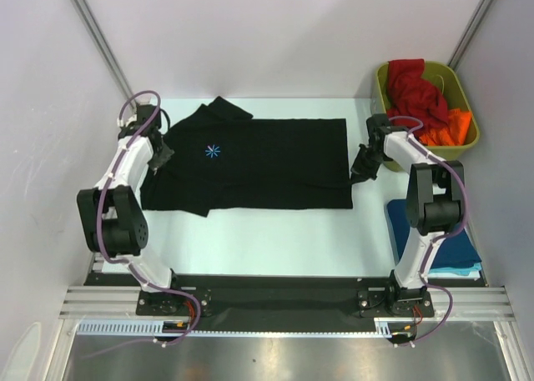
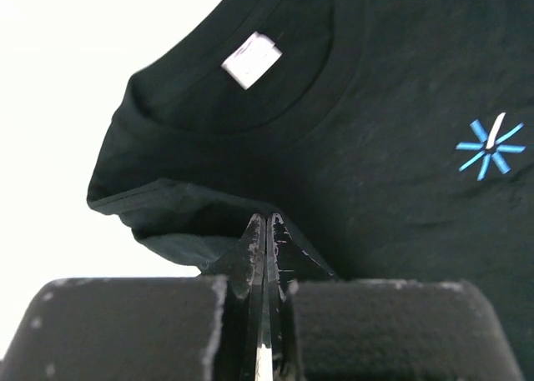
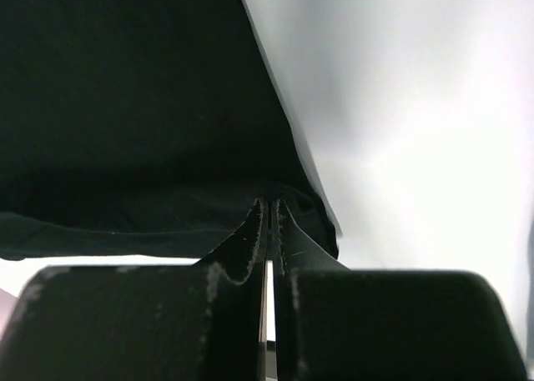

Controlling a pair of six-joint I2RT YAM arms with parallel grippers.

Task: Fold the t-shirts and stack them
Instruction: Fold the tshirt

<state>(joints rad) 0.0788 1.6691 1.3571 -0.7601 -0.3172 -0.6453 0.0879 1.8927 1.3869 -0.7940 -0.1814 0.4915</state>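
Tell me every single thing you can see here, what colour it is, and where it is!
black t-shirt: 1, black, spread flat mid-table
starburst print: 1, light blue, on its chest
label: 1, white, inside its collar
bin: 1, olive green, far right corner
red t-shirt: 1, red, crumpled in the bin
orange t-shirt: 1, orange, in the bin beside the red one
dark blue t-shirt: 1, dark blue, folded, near right
teal t-shirt: 1, teal, under the dark blue one, only an edge showing
table: 1, whitish, under everything
left gripper: 1, black, shut on the shirt's shoulder end
right gripper: 1, black, shut on its hem corner
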